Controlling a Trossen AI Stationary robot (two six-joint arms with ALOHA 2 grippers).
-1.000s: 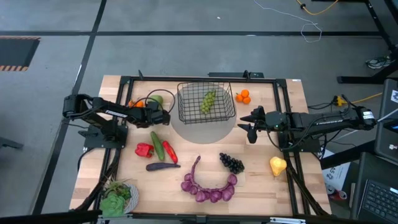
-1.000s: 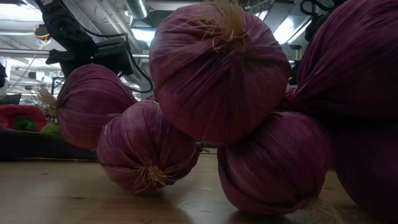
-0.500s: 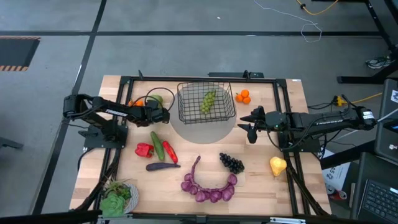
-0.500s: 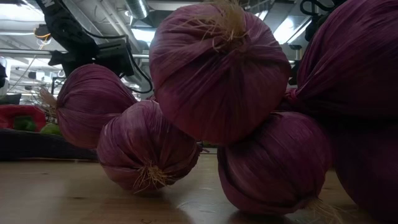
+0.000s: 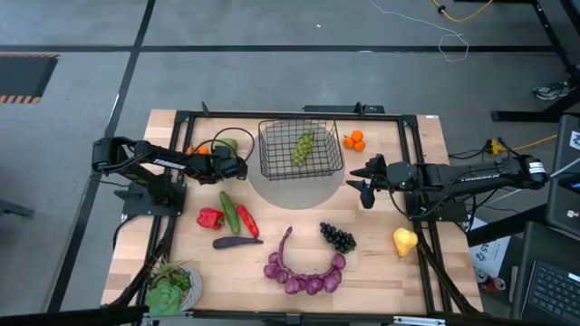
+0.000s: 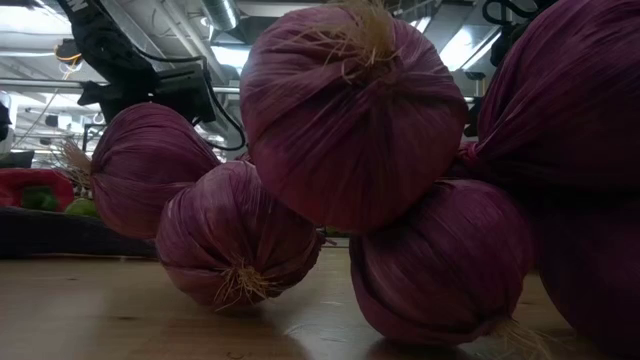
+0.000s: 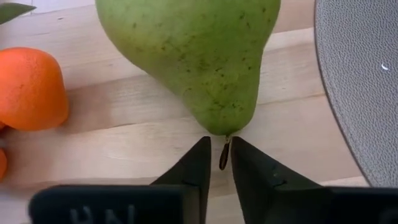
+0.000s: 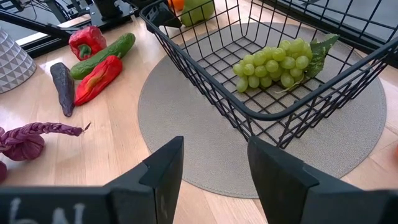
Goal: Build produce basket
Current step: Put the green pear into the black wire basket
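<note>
A black wire basket point(image 5: 272, 170) stands on a round grey mat at the far middle, with green grapes point(image 5: 304, 147) inside. Left of it a green pear point(image 5: 227, 145) lies on its side on the table, and my left gripper point(image 5: 233, 158) is closing on its stem. My right gripper point(image 5: 355, 177) hovers right of the basket, open, with nothing between its fingers point(image 8: 165, 168). On the table lie oranges point(image 5: 354, 140), two red peppers point(image 5: 210, 217), a cucumber point(image 5: 228, 211), an aubergine point(image 5: 237, 242), a string of purple onions point(image 5: 304, 272), dark grapes point(image 5: 337, 237) and a yellow pear point(image 5: 404, 241). My left gripper is about to pinch the green pear's short brown stem point(image 7: 223, 154) between its two fingertips point(image 7: 200, 163). The fingers slant downward in line with the pear's long axis, meeting its narrow end. The pear point(image 7: 193, 56) lies on its side on the wooden table.
More oranges point(image 7: 31, 87) lie beside the green pear, toward the table's left. A pot of green plants sits at the near left corner. A black frame runs along the table's edges. In the low view the purple onions point(image 6: 350, 110) block almost everything.
</note>
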